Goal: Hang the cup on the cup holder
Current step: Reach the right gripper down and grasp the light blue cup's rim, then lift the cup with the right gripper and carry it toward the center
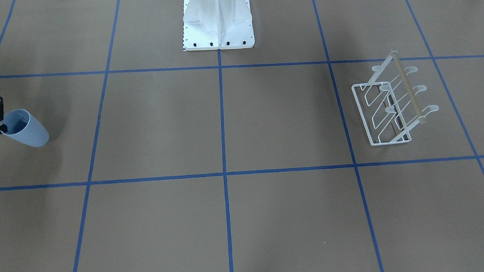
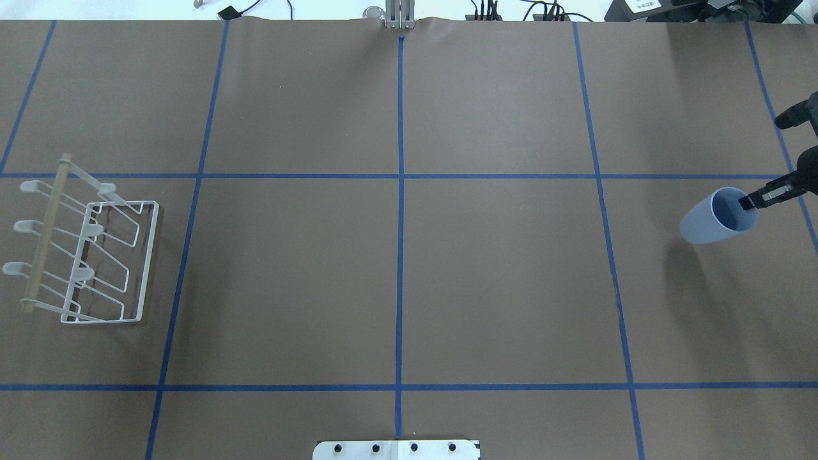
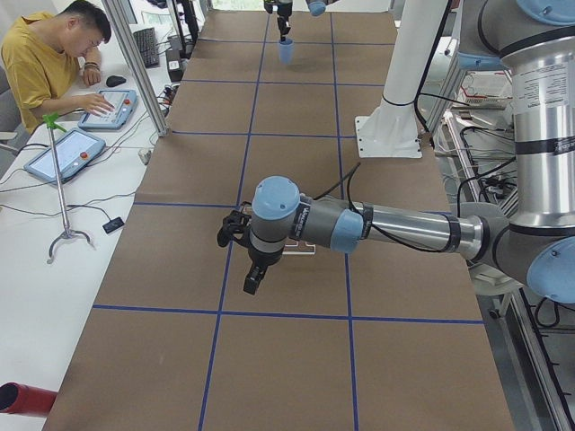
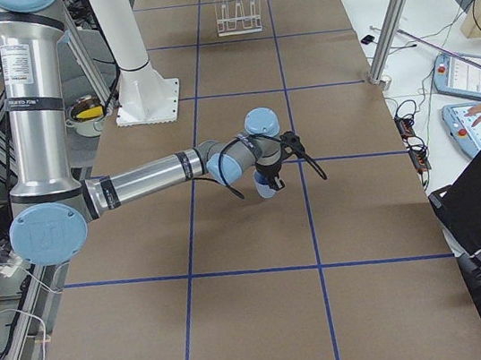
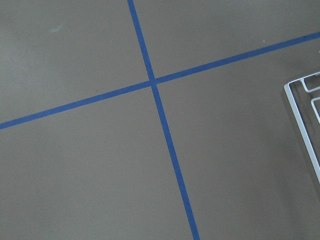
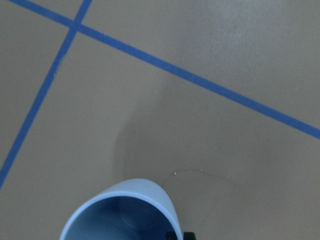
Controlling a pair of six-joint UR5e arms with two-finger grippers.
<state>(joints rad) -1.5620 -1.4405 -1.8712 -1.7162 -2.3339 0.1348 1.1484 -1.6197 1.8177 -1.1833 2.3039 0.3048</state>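
The pale blue cup (image 2: 710,220) hangs tilted above the table at the robot's far right, its shadow below it. My right gripper (image 2: 751,202) is shut on the cup's rim, one finger inside the mouth. The cup also shows in the front view (image 1: 27,129) with the gripper (image 1: 0,126), and in the right wrist view (image 6: 125,207). The white wire cup holder (image 2: 89,255) with its wooden rod stands far off at the left side, on the right in the front view (image 1: 390,106). My left gripper (image 3: 241,241) hovers above the table beside the holder; I cannot tell if it is open.
The white metal pedestal (image 1: 218,22) stands at the robot's base in the middle. Blue tape lines grid the brown table. The left wrist view shows only a corner of the holder's base (image 5: 304,112). An operator (image 3: 45,63) sits with tablets beyond the table's far edge.
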